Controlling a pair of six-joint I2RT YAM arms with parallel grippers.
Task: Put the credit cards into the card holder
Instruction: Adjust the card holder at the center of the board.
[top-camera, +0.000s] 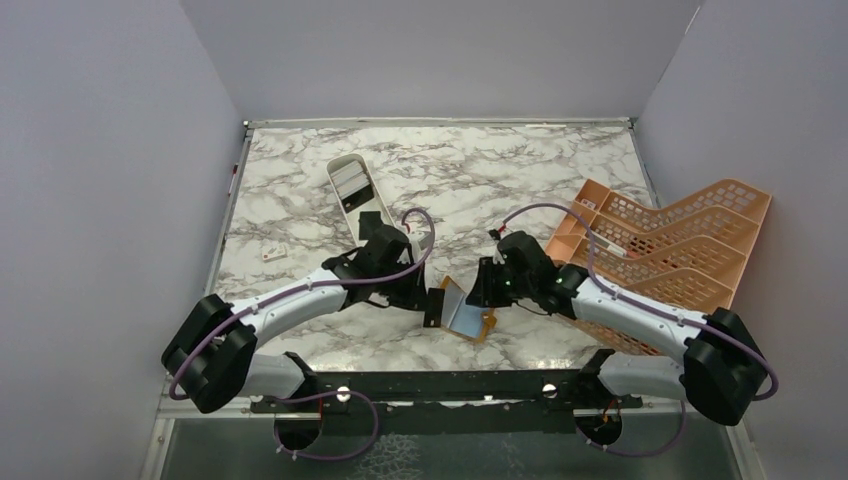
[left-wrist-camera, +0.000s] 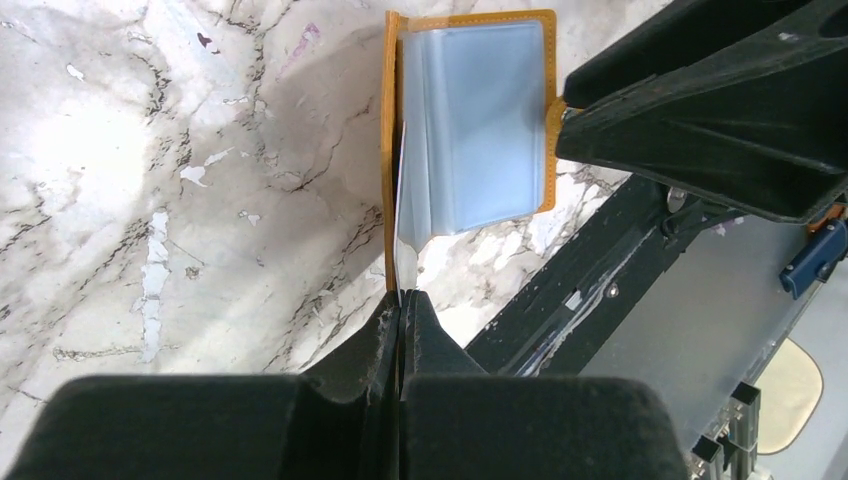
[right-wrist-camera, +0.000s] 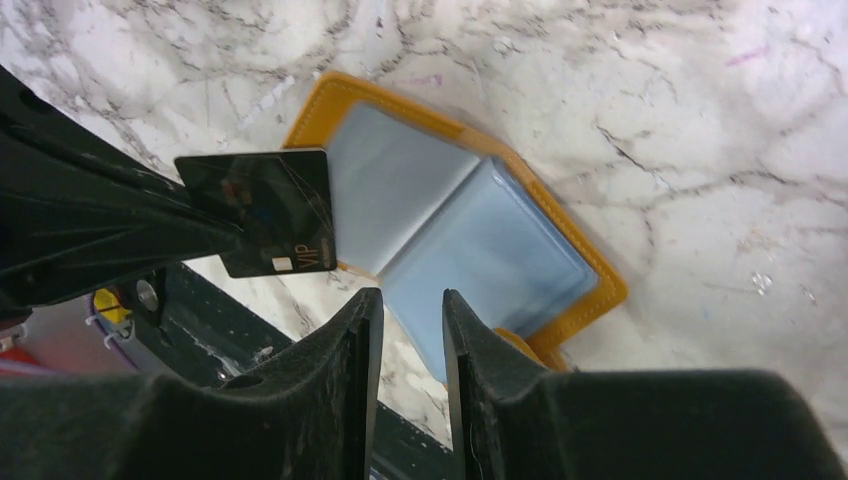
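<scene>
The card holder (top-camera: 470, 318) lies open on the marble near the front edge, orange-rimmed with pale blue clear sleeves (right-wrist-camera: 470, 230). My left gripper (top-camera: 432, 303) is shut on a black credit card (right-wrist-camera: 265, 210) marked VIP and holds it upright at the holder's left edge. In the left wrist view the card (left-wrist-camera: 399, 250) shows edge-on between the shut jaws (left-wrist-camera: 402, 295), pointing at the holder (left-wrist-camera: 475, 110). My right gripper (right-wrist-camera: 412, 295) is narrowly open with its tips at the holder's near edge. Its finger (left-wrist-camera: 640, 110) is above the holder.
A long white oval tray (top-camera: 350, 185) with more cards lies at the back centre-left. A large orange lattice rack (top-camera: 660, 250) stands at the right. A small white piece (top-camera: 272, 253) lies at the left. A black rail (top-camera: 430, 385) runs along the table's front edge.
</scene>
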